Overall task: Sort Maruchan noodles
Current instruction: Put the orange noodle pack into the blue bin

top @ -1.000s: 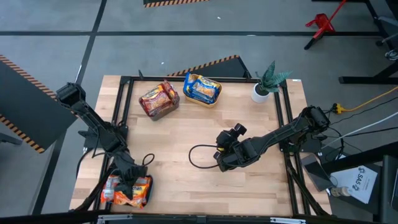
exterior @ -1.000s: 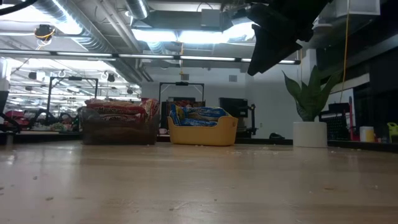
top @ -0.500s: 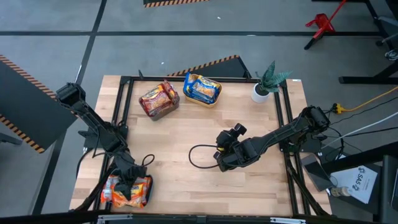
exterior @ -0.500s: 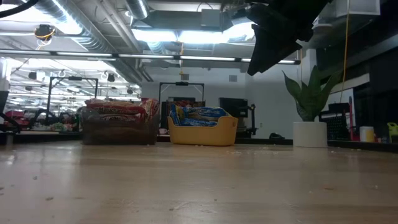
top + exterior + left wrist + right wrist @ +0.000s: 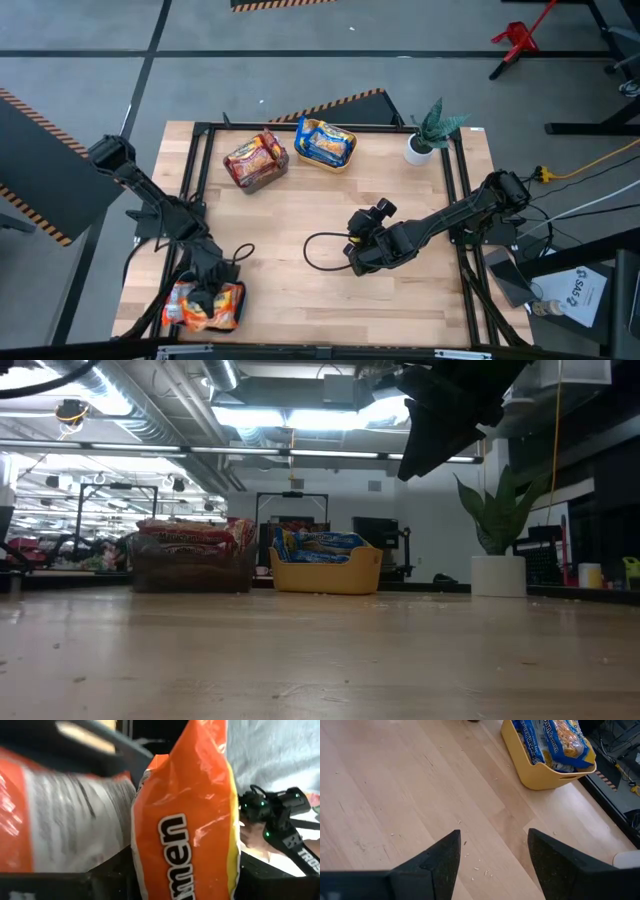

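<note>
Orange and silver Maruchan noodle packets (image 5: 205,306) lie heaped in a bin at the table's near left corner. My left gripper (image 5: 208,292) is down on that heap. One orange packet (image 5: 185,820) stands right in front of its wrist camera and hides where it meets the gripper. At the far edge, red packets fill a grey bin (image 5: 256,160) and blue-yellow packets fill a yellow bin (image 5: 325,143). My right gripper (image 5: 494,835) hangs open above bare wood right of the table's middle (image 5: 358,258), pointing toward the yellow bin (image 5: 545,755).
A potted plant (image 5: 425,140) stands at the far right corner. A black cable loop (image 5: 320,250) lies beside the right gripper. Bare wood spans the middle of the table between the bins. A black frame rail (image 5: 200,140) runs around the table's edge.
My left arm has shifted a little to the right, over the bin of orange packets. The right arm has kept still.
</note>
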Motion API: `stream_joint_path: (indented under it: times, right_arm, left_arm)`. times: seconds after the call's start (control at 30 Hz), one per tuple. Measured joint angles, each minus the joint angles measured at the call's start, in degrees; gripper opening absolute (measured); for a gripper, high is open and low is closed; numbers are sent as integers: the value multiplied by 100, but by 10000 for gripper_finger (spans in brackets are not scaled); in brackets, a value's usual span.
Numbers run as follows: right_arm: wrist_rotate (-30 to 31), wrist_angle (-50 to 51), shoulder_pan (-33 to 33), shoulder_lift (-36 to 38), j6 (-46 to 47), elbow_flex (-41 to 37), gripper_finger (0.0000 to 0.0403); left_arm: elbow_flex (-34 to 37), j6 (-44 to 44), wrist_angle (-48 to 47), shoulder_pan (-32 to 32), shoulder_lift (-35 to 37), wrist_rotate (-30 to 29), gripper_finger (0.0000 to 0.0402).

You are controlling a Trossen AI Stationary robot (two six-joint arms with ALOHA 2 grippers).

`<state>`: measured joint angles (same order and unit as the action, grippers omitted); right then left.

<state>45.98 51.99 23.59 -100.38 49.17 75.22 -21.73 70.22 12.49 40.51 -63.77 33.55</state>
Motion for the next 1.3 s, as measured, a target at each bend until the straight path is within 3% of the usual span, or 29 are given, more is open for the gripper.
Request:
stream_joint_path:
  times: [0.33,0.6,0.87,1.3]
  right_arm:
    - [100,-1,0,1,0,2,220]
    - [102,2,0,2,0,2,220]
    - [98,4,0,2,-2,2,220]
    - [52,7,-85,2,-15,2,220]
  left_arm:
    - [-1,-183,0,-190,0,-19,179]
    - [-1,-24,0,-188,0,557,179]
    - [-1,-22,0,-205,0,600,181]
    - [-1,119,39,-409,0,784,268]
